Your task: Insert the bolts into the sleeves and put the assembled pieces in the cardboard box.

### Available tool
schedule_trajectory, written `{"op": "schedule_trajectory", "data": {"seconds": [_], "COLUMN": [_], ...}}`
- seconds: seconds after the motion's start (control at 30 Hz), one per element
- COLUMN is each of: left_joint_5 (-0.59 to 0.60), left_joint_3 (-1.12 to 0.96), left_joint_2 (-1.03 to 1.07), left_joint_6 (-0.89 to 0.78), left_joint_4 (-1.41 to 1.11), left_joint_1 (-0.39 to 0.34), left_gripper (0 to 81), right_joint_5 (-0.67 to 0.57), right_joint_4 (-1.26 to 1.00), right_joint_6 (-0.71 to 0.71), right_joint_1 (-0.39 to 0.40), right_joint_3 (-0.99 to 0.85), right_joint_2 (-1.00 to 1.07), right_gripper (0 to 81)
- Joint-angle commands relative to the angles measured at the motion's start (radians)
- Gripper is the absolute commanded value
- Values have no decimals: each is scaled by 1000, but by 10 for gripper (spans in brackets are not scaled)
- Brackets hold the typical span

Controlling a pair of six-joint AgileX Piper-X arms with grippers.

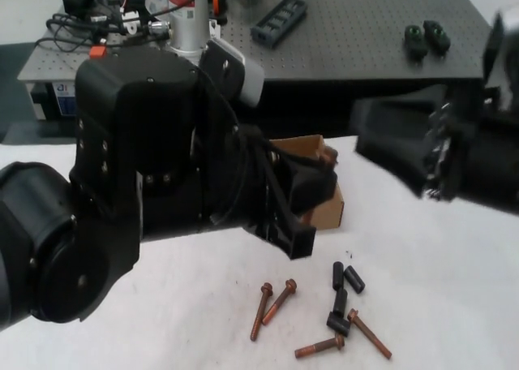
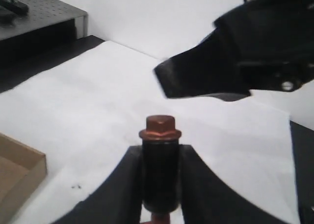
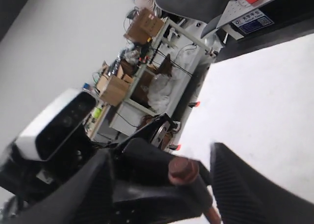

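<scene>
My left gripper is shut on a black sleeve with a copper bolt pushed through it, head up. In the high view this gripper hangs over the cardboard box, the bolt head showing at its tip. My right gripper stands open, facing the held bolt head from close by, and hovers right of the box. Several loose copper bolts and black sleeves lie on the white cloth in front of the box.
The left arm's bulky black body covers the left half of the bench and part of the box. A grey perforated table with a black tray and cables stands behind. White cloth lies bare to the right of the loose parts.
</scene>
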Motion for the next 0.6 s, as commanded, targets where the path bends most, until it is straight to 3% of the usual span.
{"op": "schedule_trajectory", "data": {"seconds": [0.0, 0.07, 0.17, 0.2, 0.43, 0.57], "left_joint_5": [-155, -243, -309, -306, -307, -307], "left_joint_3": [-6, -6, -6, -9, -22, -99], "left_joint_2": [-12, -12, -8, -2, 160, 286], "left_joint_6": [10, 7, 7, 7, 38, 38], "left_joint_4": [-69, -79, -79, -85, -280, -239], "left_joint_1": [-1, -1, 15, 24, 87, 107], "left_gripper": [6, 6, 6, 6, 6, 6], "right_joint_5": [-57, -68, -98, -106, -111, -111], "right_joint_4": [-4, -4, -4, -1, 29, 55], "right_joint_6": [119, 163, 186, 190, 294, 340], "right_joint_1": [-60, -128, -195, -211, -250, -258], "right_joint_3": [-6, -6, -6, -6, -6, -6], "right_joint_2": [-27, -42, -41, -41, -32, -1], "right_gripper": [403, 298, 11, 43, 43, 43]}}
